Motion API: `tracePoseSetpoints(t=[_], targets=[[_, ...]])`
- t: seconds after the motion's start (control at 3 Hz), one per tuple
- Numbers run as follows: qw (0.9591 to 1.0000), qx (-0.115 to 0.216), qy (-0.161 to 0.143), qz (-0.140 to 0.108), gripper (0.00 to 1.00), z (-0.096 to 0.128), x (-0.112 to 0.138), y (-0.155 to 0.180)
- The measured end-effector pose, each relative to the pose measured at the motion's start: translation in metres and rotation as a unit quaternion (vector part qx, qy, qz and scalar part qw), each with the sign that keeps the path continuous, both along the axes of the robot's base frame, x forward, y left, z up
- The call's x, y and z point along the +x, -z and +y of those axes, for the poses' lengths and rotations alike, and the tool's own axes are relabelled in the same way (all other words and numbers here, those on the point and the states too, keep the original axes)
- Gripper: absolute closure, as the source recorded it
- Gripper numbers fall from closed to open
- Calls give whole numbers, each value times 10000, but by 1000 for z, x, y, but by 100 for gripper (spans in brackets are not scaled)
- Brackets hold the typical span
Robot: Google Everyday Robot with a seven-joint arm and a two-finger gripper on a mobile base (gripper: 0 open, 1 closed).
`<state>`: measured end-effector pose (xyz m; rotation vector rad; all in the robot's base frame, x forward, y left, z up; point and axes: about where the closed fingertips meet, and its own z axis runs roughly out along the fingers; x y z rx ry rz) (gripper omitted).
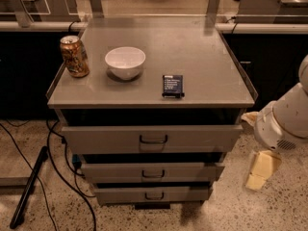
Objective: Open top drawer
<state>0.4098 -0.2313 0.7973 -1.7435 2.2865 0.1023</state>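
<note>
The top drawer (151, 137) is the widest grey front of the cabinet, with a small dark bar handle (154, 139) at its centre. A dark gap shows between it and the cabinet top. My gripper (261, 170) hangs low at the right, below my white arm (288, 119). It is off the cabinet's right side and touches nothing.
On the cabinet top (207, 57) stand a soda can (74, 56), a white bowl (125, 62) and a small dark packet (173, 85). Two narrower drawers (153, 172) sit below. Cables and a dark pole (29, 186) lie on the floor at left.
</note>
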Motion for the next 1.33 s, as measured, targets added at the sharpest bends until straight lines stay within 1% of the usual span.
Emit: tracePoseSetpoints(t=[0.33, 0.67, 1.0, 1.33], targets=[[9995, 192, -196, -178, 0, 3, 2, 18], [9966, 524, -497, -409, 0, 9, 8, 38], [9926, 814, -724, -531, 0, 17, 15, 53], [9924, 813, -758, -535, 0, 17, 15, 53]])
